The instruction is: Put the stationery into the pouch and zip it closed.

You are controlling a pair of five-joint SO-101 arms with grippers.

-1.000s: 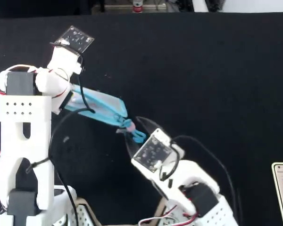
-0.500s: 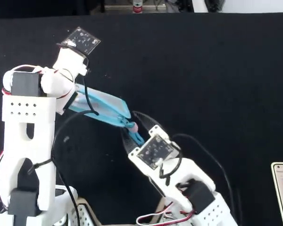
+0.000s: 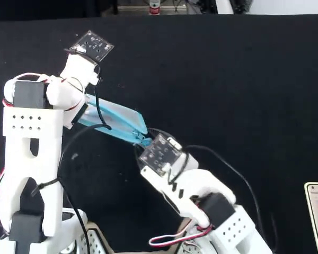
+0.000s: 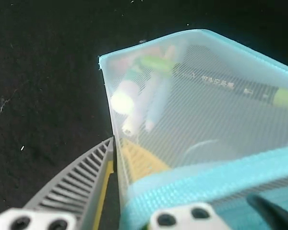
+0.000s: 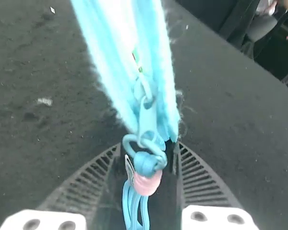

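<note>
Pouch (image 3: 116, 123) of soft, light mesh is held above the worktop (image 3: 244, 79), one end clamped in the jaws of the left gripper (image 3: 84, 112); pens (image 4: 149, 96) are seen inside. The zip pull (image 5: 146, 112) lies between the slightly parted jaws of the right gripper (image 5: 148, 144). Small and probably slippery, it is best pinched squarely.

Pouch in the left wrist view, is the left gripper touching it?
Touching. The left wrist view shows the edge of the mesh pouch lying tight against the ribbed finger of the left gripper, with no gap between.
</note>
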